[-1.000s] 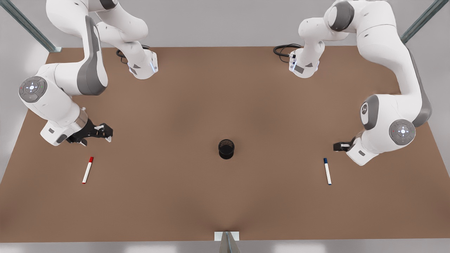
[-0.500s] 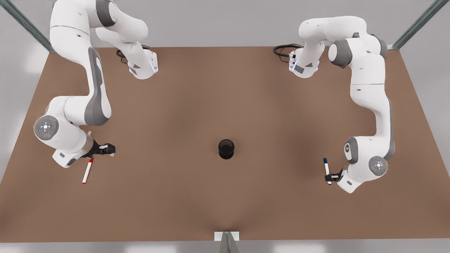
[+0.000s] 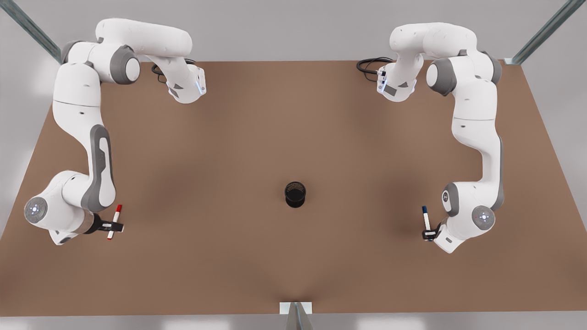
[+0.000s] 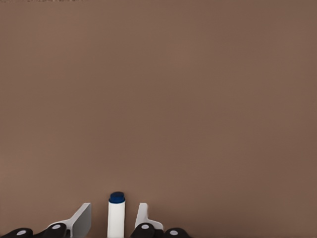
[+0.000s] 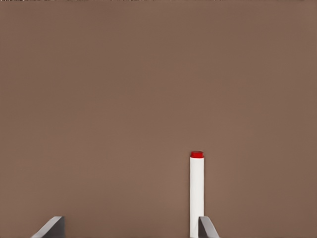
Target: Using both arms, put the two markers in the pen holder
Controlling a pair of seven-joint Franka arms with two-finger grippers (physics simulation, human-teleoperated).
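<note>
The red-capped marker (image 3: 116, 214) lies on the brown table at the front view's left. My right gripper (image 3: 114, 226) is down over its lower half, open; in the right wrist view the red marker (image 5: 196, 191) lies close beside one finger (image 5: 207, 228), the other finger (image 5: 50, 227) far off. The blue-capped marker (image 3: 426, 217) lies at the front view's right. My left gripper (image 3: 429, 234) straddles its lower end, open; the blue marker (image 4: 116, 215) sits between both fingers with small gaps. The black pen holder (image 3: 295, 194) stands upright mid-table, apart from both.
The table (image 3: 293, 128) is bare brown. Both arm bases with black cables (image 3: 369, 65) stand at the far edge. A small white bracket (image 3: 296, 308) sits at the near edge's middle.
Both arms swung toward the near edge and lowered. The right gripper moved from beside the red marker's cap to over its barrel; the left gripper shifted slightly lower along the blue marker.
</note>
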